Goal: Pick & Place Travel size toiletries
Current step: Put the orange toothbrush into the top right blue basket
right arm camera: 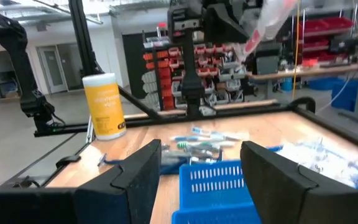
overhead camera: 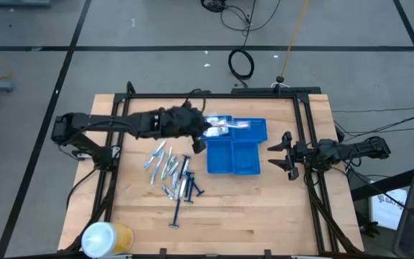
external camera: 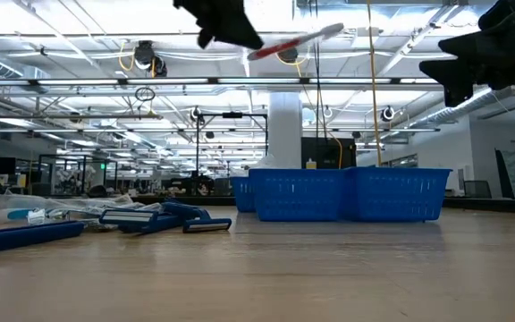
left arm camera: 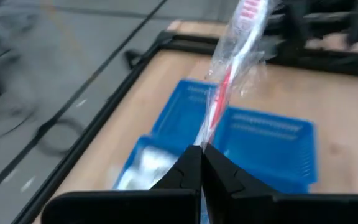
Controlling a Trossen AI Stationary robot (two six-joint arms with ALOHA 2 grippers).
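My left gripper (overhead camera: pixel 201 135) hangs high over the left end of the blue compartment tray (overhead camera: pixel 244 167), shut on a red-and-white toothbrush in a clear crinkly wrapper (overhead camera: pixel 230 126). The low view shows that gripper (external camera: pixel 224 27) well above the tray (external camera: pixel 342 194). Several toiletries lie flat in a pile (overhead camera: pixel 169 171) on the table left of the tray: pale sticks, packets and dark blue razors (external camera: pixel 164 219). Clear-white packets (overhead camera: pixel 220 130) lie in the tray's far-left compartment. My right gripper (overhead camera: pixel 284 154) waits open beside the tray's right side, above the table. My left gripper pinches one end of the wrapped toothbrush (left arm camera: pixel 205 138) between its two shut fingers (left arm camera: pixel 188 171). The toothbrush runs straight on from the fingers along their line, its red-and-white free end (left arm camera: pixel 248 11) farthest out. It is lifted clear and sits near level over the tray (external camera: pixel 298 40).
A white-and-yellow roll (overhead camera: pixel 106 237) stands near the table's near-left corner, also in the right wrist view (right arm camera: pixel 104 106). A black frame rail (overhead camera: pixel 214 96) runs around the table top. Bare wood (overhead camera: pixel 264 216) lies nearer than the tray.
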